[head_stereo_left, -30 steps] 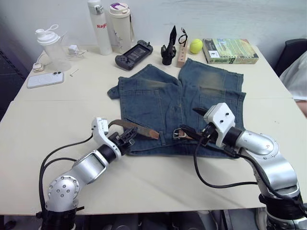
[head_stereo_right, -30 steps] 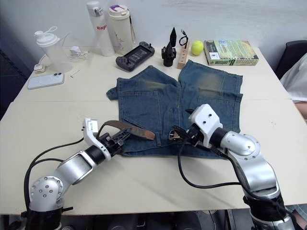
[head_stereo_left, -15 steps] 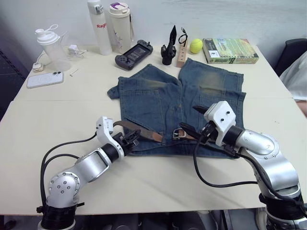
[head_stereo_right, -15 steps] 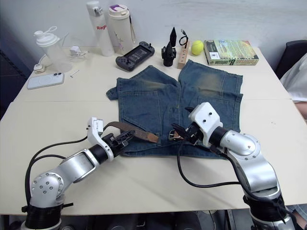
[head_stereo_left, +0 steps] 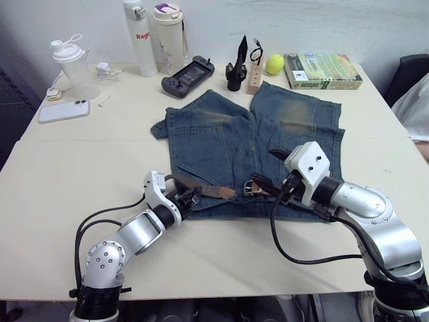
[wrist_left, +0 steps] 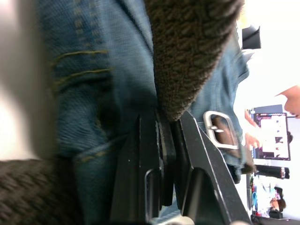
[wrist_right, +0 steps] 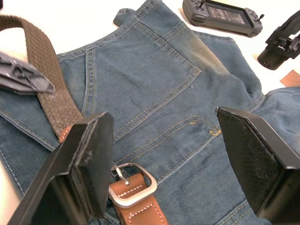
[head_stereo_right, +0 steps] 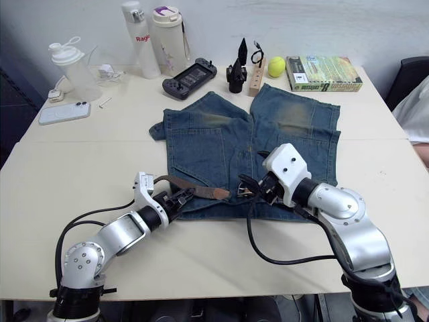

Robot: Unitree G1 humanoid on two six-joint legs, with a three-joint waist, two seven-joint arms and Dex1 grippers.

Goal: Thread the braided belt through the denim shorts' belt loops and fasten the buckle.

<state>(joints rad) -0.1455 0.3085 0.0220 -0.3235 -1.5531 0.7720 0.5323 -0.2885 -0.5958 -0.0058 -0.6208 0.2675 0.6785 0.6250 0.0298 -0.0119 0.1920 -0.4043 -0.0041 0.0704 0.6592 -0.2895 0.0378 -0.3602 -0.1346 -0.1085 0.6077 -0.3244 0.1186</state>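
Observation:
The denim shorts (head_stereo_left: 221, 137) lie flat mid-table, waistband toward me. My left gripper (head_stereo_left: 190, 197) is at the waistband's left part, shut on the braided belt (head_stereo_left: 201, 188). The belt's smooth brown tip (head_stereo_left: 226, 192) points right, close to the buckle (head_stereo_left: 251, 189). In the left wrist view the black fingers (wrist_left: 151, 164) pinch the woven belt (wrist_left: 187, 51) over the denim. My right gripper (wrist_right: 173, 154) hovers open just above the silver buckle (wrist_right: 134, 186), with its fingers (wrist_right: 89, 159) wide apart. I cannot make out the belt loops along the waistband.
Along the table's far edge stand two bottles (head_stereo_left: 153, 37), a shaker cup (head_stereo_left: 70, 64), a phone (head_stereo_left: 63, 111), a game controller (head_stereo_left: 188, 75), a black tool (head_stereo_left: 236, 67), a tennis ball (head_stereo_left: 273, 64) and a book (head_stereo_left: 322, 71). A person's sleeve (head_stereo_left: 417, 107) shows at the right edge.
My left gripper has slid right along the waistband with the belt, bringing the belt's tip nearer the buckle. The right gripper has barely moved.

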